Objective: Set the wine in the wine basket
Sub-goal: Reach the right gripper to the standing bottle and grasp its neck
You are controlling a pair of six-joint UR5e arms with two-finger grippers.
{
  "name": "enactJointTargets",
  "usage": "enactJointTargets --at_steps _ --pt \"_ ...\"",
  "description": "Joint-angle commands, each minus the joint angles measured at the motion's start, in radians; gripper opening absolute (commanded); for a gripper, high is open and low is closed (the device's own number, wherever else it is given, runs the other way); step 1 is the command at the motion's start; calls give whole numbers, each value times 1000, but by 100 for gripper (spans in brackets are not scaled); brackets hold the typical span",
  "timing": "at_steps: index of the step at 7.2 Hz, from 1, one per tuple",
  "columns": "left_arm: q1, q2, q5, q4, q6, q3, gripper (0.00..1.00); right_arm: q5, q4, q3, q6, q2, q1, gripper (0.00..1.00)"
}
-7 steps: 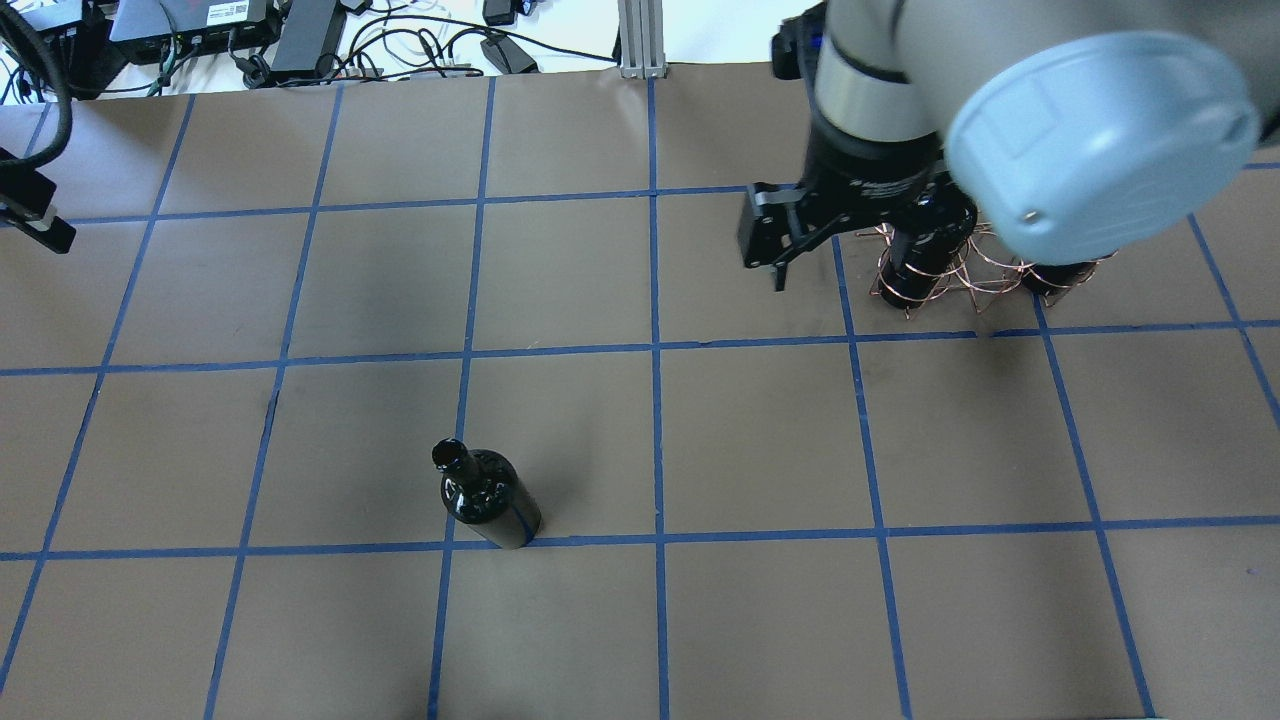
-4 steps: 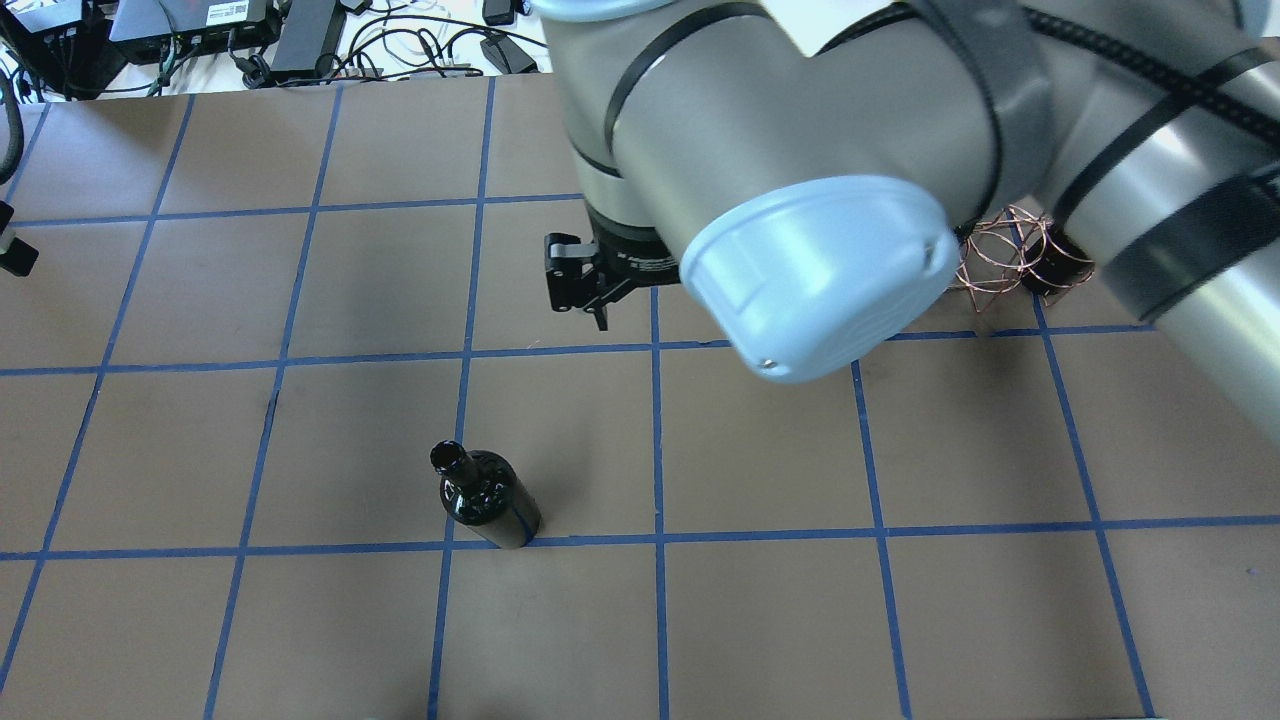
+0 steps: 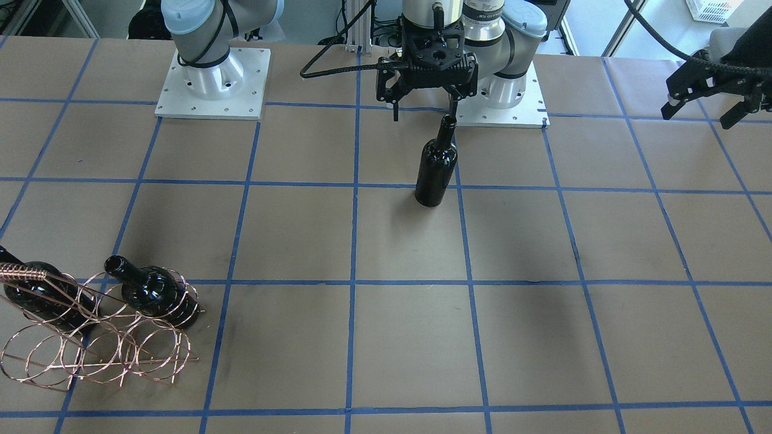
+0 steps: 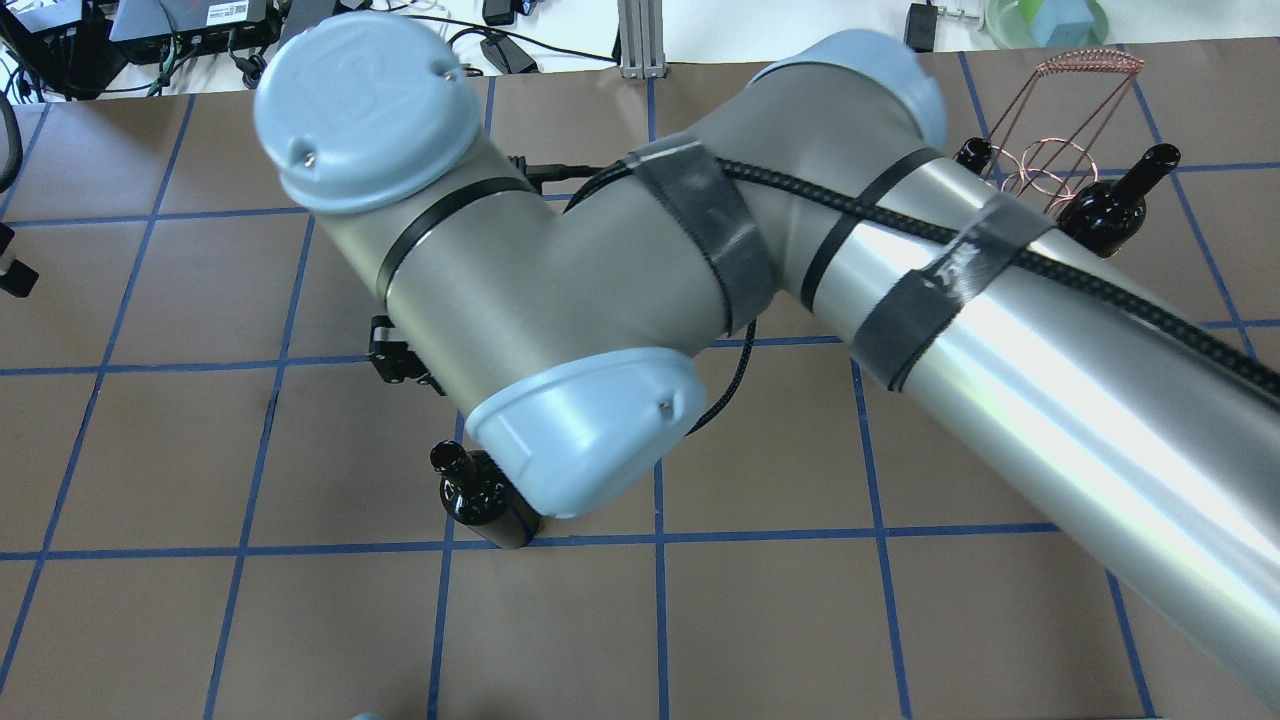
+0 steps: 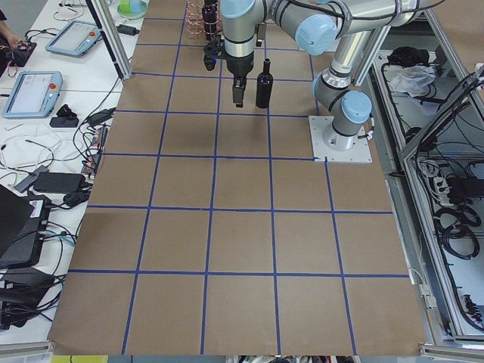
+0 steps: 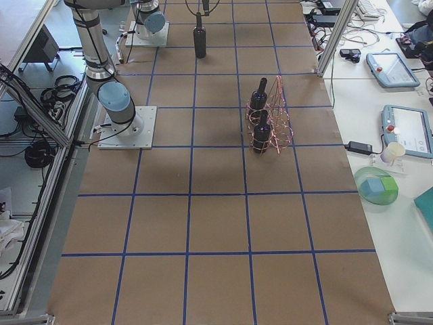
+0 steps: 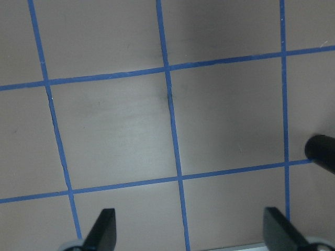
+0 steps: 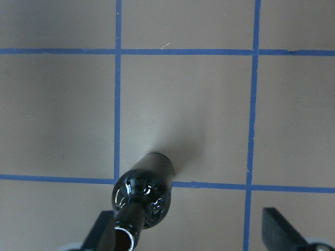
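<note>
A dark wine bottle stands upright on the table, also in the overhead view and the right wrist view. My right gripper is open and empty just above it; the bottle's mouth sits beside one finger. The arm hides most of that gripper from overhead. The copper wine basket stands far off with two bottles in it, also overhead. My left gripper is open and empty at the table's side.
The brown table carries a blue tape grid. The right arm's grey links span the overhead view. Cables and boxes lie beyond the far edge. A dark shape shows at the left wrist view's right edge.
My right arm has swung from the basket leftward to the standing bottle, gripper open throughout. The left gripper has drawn slightly further to the left edge.
</note>
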Motion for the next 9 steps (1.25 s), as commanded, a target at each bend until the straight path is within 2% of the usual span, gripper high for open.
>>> enactJointTargets --at_steps 1,4,7,8,9 --pt "1 -2 11 3 1 -11 100 -21 -11 -2 29 43 67 100" --pt "1 -2 12 0 1 -14 100 -6 -2 -4 37 57 81 100" --pt "1 -2 9 0 1 -14 100 -7 -11 -4 64 118 101 99" --pt "1 -2 9 -2 1 -14 100 -7 -11 -4 63 125 101 89" --pt "-1 -2 9 -2 1 -14 100 -7 -14 -5 63 125 101 82"
